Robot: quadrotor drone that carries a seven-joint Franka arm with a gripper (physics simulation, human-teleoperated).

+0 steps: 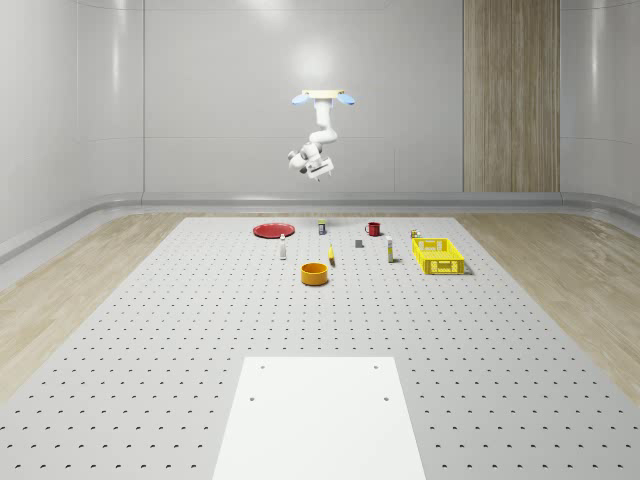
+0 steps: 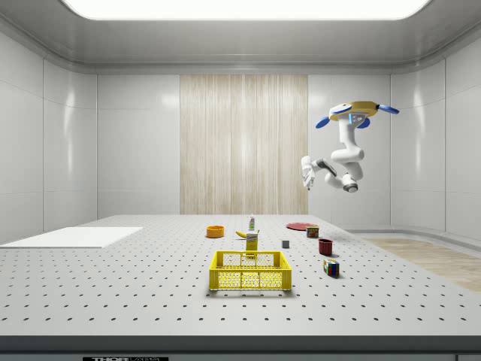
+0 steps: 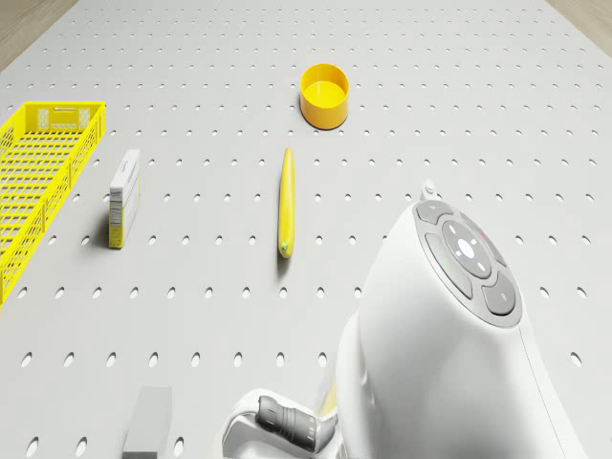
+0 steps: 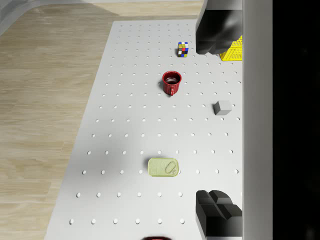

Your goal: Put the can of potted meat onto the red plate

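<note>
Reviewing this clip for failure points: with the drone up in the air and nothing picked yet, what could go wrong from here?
The drone hovers high above the far end of the table, gripper empty, so the long descent could drift off target. The can of potted meat lies flat, offering little height; the fingers might slip over it. The red mug and grey cube stand apart from it, but an off-line approach could knock them.

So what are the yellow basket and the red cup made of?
The yellow basket looks like plastic: its walls are an open grid in one bright, even colour. The red cup looks like glazed ceramic or enamelled metal, smooth and a bit shiny with a dark inside; the look does not settle which.
</note>
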